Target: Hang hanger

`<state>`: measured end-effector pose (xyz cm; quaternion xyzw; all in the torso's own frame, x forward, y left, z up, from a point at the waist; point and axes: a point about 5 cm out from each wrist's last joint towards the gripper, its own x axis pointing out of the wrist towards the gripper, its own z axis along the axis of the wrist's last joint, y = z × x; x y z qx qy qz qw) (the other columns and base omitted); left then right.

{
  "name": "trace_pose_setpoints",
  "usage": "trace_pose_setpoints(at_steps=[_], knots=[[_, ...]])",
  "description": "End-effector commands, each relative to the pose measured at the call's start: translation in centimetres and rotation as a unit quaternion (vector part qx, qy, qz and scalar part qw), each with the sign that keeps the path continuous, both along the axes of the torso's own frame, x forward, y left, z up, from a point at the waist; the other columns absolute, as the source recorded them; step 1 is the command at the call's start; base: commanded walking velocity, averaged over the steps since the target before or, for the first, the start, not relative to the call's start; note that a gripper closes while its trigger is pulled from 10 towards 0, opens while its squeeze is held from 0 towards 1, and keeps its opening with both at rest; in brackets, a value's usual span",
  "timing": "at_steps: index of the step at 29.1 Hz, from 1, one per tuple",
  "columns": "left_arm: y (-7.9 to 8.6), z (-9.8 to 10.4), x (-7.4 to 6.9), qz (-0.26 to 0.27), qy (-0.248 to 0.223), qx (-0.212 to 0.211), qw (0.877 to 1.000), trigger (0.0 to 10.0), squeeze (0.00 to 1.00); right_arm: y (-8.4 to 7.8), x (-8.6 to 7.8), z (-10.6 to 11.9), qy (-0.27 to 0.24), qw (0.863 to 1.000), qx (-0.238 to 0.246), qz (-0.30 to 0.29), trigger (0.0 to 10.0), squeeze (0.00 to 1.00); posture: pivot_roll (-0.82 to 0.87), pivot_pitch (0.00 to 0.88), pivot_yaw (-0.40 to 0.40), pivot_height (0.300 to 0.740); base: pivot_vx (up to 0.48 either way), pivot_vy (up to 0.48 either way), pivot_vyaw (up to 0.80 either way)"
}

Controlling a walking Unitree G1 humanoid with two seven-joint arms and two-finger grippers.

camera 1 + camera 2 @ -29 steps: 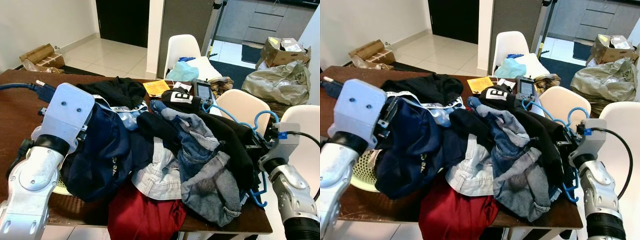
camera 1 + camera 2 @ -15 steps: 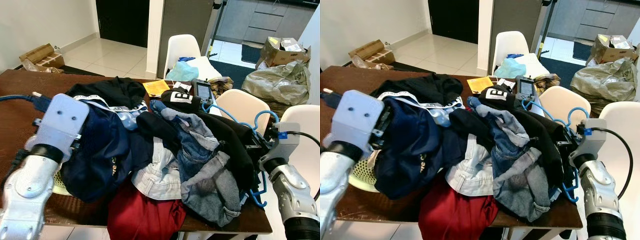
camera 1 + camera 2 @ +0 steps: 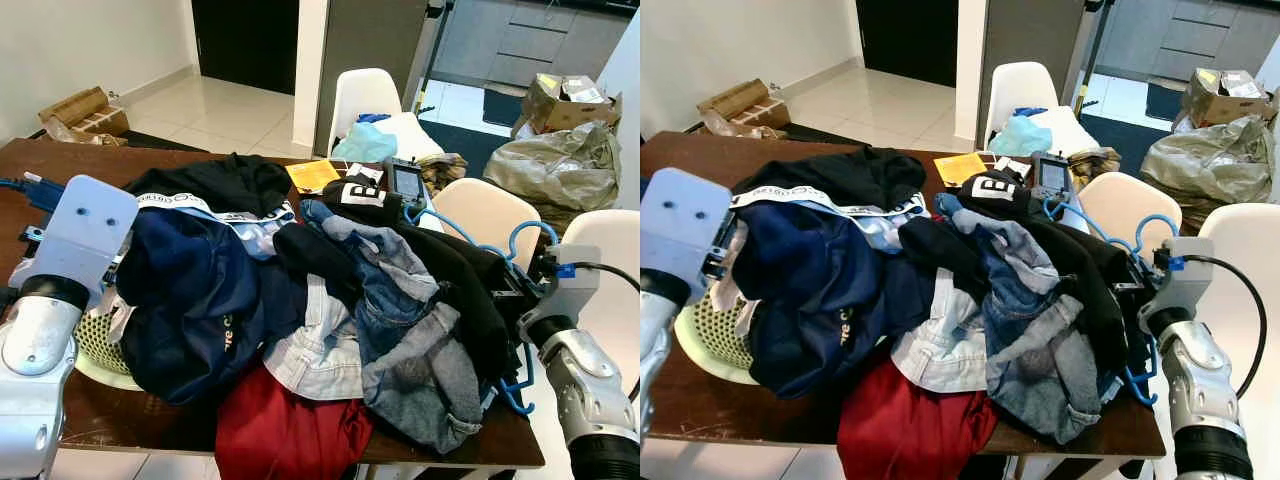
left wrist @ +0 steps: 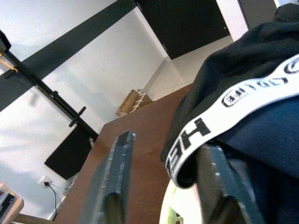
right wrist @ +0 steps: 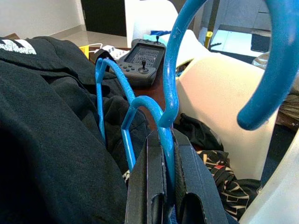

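Clothing pile (image 3: 940, 290) covers the brown surface (image 3: 700, 405); blue hanger (image 3: 1140, 235) at right edge beside white chair (image 3: 1240, 260).

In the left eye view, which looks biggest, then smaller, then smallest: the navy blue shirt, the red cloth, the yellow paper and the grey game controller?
1. Navy blue shirt
2. Red cloth, though the pile hides part of it
3. and 4. Yellow paper and grey game controller look about alike, both farther from the camera, so their order is unsure.

Left claw (image 4: 163, 186) is raised at the robot's left, its fingers spread apart; right claw (image 5: 163, 172) is extended forward at the right, fingers pinched together.
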<state>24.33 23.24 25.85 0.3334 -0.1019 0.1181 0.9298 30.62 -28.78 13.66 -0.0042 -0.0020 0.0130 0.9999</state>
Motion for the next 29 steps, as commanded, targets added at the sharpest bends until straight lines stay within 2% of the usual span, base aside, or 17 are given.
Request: trace_pose_setpoints(at_steps=[1,6,12,17,20,22,23,24,25,26,27,28,29], knots=[[0.5,0.1,0.4,0.006,-0.004,0.013,1.0,0.0,0.0,0.0,-0.5,-1.6,0.043,0.999,-0.001,0.004,10.0,0.0,0.1,0.049,-0.078,0.74,0.0,0.0,0.0],[0.8,0.2,1.1,0.001,-0.011,0.018,1.0,0.0,0.0,-0.2,-0.7,-1.5,0.042,0.999,-0.004,0.002,10.0,0.0,0.09,0.048,-0.079,0.74,0.0,0.0,0.0],[1.3,0.5,1.3,0.004,-0.017,0.028,0.999,0.0,0.0,-0.4,-0.8,-1.4,0.041,0.999,-0.005,0.0,10.0,0.0,0.08,0.049,-0.08,0.74,0.0,0.0,0.0],[3.0,1.8,1.8,0.015,-0.035,0.055,0.998,0.0,0.0,-0.6,-0.9,-1.3,0.042,0.999,-0.007,-0.002,10.0,0.0,0.08,0.046,-0.084,0.74,0.0,0.0,0.0],[3.2,2.5,2.2,0.002,-0.044,0.048,0.998,0.0,0.0,-0.6,-0.8,-1.3,0.042,0.999,-0.006,-0.003,10.0,0.0,0.08,0.045,-0.085,0.74,0.0,0.0,0.0],[3.3,3.5,2.8,-0.023,-0.06,0.002,0.998,0.0,0.0,-0.4,-0.6,-1.3,0.041,0.999,-0.005,-0.002,10.0,0.0,0.08,0.04,-0.082,0.74,0.0,0.0,0.0],[3.3,3.5,2.8,-0.023,-0.06,0.002,0.998,0.0,0.0,-0.4,-0.6,-1.3,0.041,0.999,-0.005,-0.002,10.0,0.0,0.08,0.04,-0.082,0.74,0.0,0.0,0.0],[3.2,4.4,3.3,-0.053,-0.066,-0.032,0.996,0.0,0.0,-0.2,-0.5,-1.2,0.038,0.999,-0.002,-0.001,10.0,0.0,0.08,0.036,-0.082,0.74,0.0,0.0,0.0],[3.2,4.4,3.3,-0.053,-0.066,-0.032,0.996,0.0,0.0,-0.2,-0.5,-1.2,0.038,0.999,-0.002,-0.001,10.0,0.0,0.08,0.036,-0.082,0.74,0.0,0.0,0.0],[2.8,6.7,3.9,-0.104,-0.091,-0.077,0.987,0.0,0.0,0.1,-0.1,-0.9,0.03,1.0,0.009,0.0,10.0,0.0,0.09,0.028,-0.082,0.74,0.0,0.0,0.0],[2.8,6.7,3.9,-0.104,-0.091,-0.077,0.987,0.0,0.0,0.1,-0.1,-0.9,0.03,1.0,0.009,0.0,10.0,0.0,0.09,0.028,-0.082,0.74,0.0,0.0,0.0],[2.6,9.6,4.2,-0.145,-0.128,-0.111,0.975,0.0,0.0,0.4,0.2,-0.5,0.02,1.0,0.021,0.003,10.0,0.0,0.09,0.022,-0.079,0.74,0.0,0.0,0.0],[2.6,9.6,4.2,-0.145,-0.128,-0.111,0.975,0.0,0.0,0.4,0.2,-0.5,0.02,1.0,0.021,0.003,10.0,0.0,0.09,0.022,-0.079,0.74,0.0,0.0,0.0]])
